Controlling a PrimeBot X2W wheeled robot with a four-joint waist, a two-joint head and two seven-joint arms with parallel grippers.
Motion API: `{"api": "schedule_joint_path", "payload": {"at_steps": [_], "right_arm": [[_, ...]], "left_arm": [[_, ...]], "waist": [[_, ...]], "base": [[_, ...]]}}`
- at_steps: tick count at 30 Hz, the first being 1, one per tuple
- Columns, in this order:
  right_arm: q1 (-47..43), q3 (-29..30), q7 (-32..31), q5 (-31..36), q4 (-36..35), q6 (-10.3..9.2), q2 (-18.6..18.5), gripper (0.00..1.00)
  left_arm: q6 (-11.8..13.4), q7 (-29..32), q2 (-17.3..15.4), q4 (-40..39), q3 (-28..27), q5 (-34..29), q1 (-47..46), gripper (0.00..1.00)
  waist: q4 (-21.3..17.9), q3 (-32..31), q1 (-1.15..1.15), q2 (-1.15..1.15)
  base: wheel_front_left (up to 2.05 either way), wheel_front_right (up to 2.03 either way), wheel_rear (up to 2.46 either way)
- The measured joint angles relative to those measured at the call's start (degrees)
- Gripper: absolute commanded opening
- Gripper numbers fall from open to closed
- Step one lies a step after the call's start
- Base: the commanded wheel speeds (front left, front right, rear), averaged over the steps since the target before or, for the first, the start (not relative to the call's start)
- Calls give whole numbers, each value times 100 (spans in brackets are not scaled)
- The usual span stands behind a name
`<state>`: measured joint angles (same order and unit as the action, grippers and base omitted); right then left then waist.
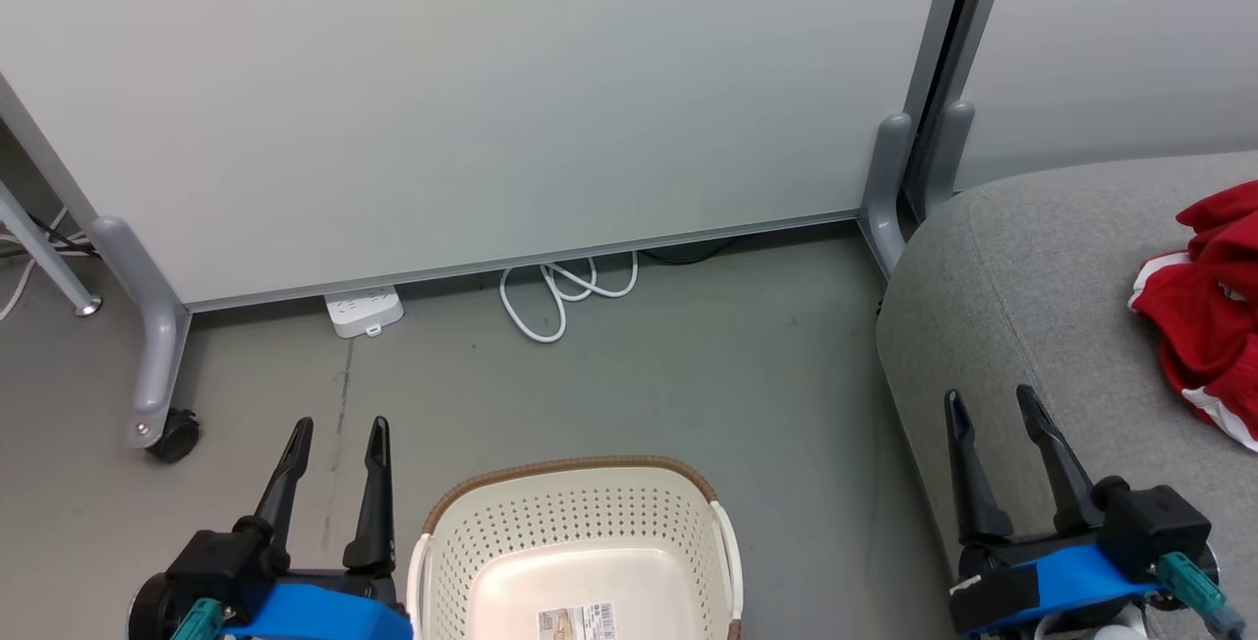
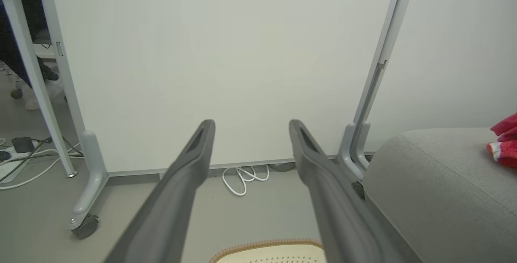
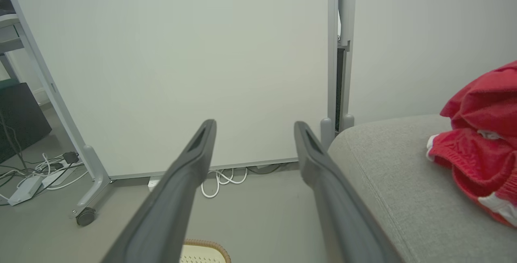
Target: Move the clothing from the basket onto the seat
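Observation:
The red clothing [image 1: 1211, 311] with white trim lies bunched on the grey seat [image 1: 1022, 266] at the right edge; it also shows on the seat in the right wrist view [image 3: 480, 142] and left wrist view [image 2: 505, 144]. The cream basket [image 1: 580, 542] with a brown rim stands on the floor at bottom centre, with only a paper label inside. My left gripper [image 1: 337, 429] is open, just left of the basket. My right gripper [image 1: 990, 399] is open over the seat's front left corner, left of the clothing. Nothing lies between either pair of fingers.
A white partition panel [image 1: 472, 99] on grey wheeled legs [image 1: 157, 365] stands behind the floor area. A white power strip [image 1: 364, 311] and a coiled white cable [image 1: 565, 291] lie at its base. More cables [image 3: 36, 174] lie at the far left.

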<state>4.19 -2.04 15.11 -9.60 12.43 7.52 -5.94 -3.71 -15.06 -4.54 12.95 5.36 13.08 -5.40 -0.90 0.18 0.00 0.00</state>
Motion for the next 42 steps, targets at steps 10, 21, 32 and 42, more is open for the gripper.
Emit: {"api": "schedule_joint_path", "payload": {"at_steps": [10, 21, 32, 42], "right_arm": [[-226, 148, 1, 3, -19, 0, 120, 100], [-258, 152, -4, 14, 130, 0, 164, 0], [-320, 227, -274, -907, 281, 0, 178, 0], [-299, 312, -526, -1917, 271, 0, 196, 0]], "left_arm": [[-192, 0, 124, 49, -225, -170, 151, 100], [-234, 22, 178, 266, -292, -254, 225, 0], [-234, 312, 204, 427, -380, 655, 311, 0], [-249, 549, 204, 379, -492, 1659, 309, 0]], "waist": [[70, -73, 0, 0], [100, -66, 0, 0], [100, -62, 0, 0], [99, -56, 1, 0]], "base": [[0, 0, 0], [0, 0, 0], [0, 0, 0], [0, 0, 0]]}}
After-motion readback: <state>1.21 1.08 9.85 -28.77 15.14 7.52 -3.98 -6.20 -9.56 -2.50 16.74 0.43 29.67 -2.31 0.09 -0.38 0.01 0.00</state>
